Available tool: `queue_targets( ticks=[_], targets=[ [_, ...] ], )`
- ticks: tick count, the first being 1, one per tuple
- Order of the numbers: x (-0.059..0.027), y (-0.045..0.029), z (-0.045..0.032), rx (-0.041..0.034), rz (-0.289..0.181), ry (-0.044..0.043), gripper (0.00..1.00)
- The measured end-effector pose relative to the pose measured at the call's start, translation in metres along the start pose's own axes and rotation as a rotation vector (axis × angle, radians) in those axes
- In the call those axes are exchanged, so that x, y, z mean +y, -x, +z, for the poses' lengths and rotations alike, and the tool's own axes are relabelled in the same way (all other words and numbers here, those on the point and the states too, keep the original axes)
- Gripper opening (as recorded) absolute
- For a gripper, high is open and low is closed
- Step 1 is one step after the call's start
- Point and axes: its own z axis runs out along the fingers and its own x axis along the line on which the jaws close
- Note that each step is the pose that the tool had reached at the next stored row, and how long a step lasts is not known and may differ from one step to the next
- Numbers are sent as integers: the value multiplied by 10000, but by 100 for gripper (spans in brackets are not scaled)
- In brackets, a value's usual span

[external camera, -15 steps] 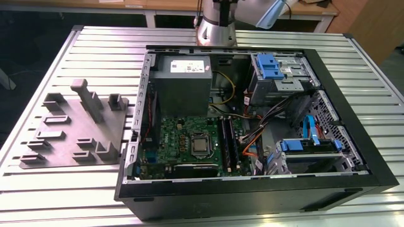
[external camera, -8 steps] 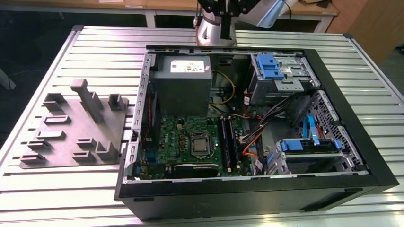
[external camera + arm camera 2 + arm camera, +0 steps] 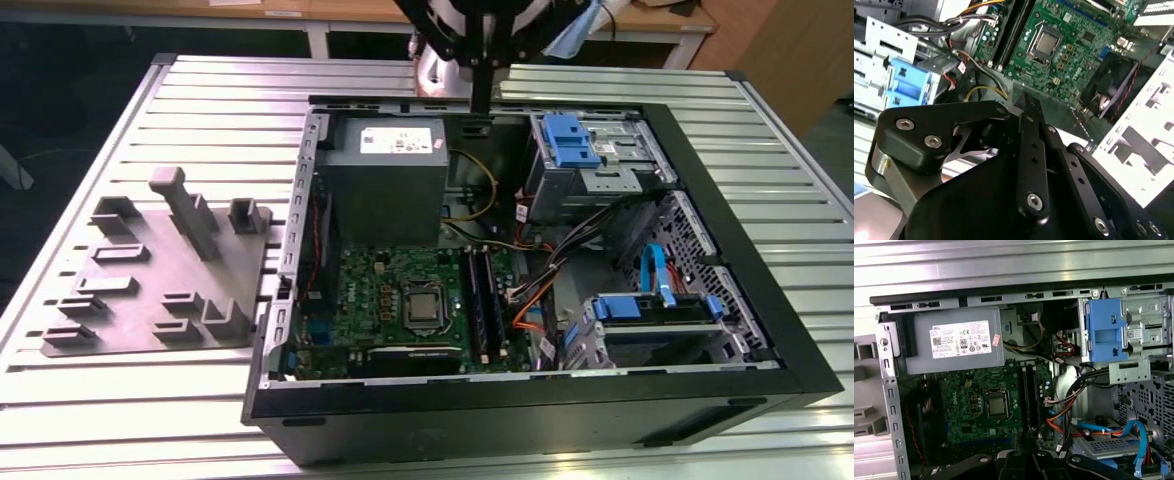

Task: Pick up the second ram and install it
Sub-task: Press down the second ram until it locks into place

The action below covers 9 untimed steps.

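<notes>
Second ram: I cannot tell where it sits. No stick can be made out for certain on the grey tray (image 3: 134,300) or in the slot rails (image 3: 483,300).
Gripper: the gripper (image 3: 481,105) hangs inside the far rim of the open computer case (image 3: 534,400), high above the motherboard near the far end of the slot rails.
Gripper state: it is closed and empty. In the second wrist view its tip (image 3: 1025,100) is seen from behind, and its own black links cover the closed fingertips.
Slot rails: two long black rails (image 3: 1030,390) lie below and ahead of the gripper, well apart from it, just beside the processor (image 3: 996,406). They run lengthways away from it, so a stick would likely have to come down in line with them.
Motherboard: the board (image 3: 969,410) lies flat on the case floor beneath the gripper, which explains why the gripper points straight down.
Height: I judge the gripper is held high to stay clear of the case wall and the loose cables (image 3: 1064,405) beside the rails.
Grey tray: it lies on the slatted table (image 3: 200,100), well off to one side of the gripper and outside the case. Its upright holders look made to stand parts on edge for picking.
</notes>
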Motion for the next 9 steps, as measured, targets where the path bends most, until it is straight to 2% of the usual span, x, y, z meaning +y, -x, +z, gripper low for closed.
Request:
queue_targets(
  ticks=[9],
  targets=[
    [-177,55,182,2,0,14,10]
  ],
)
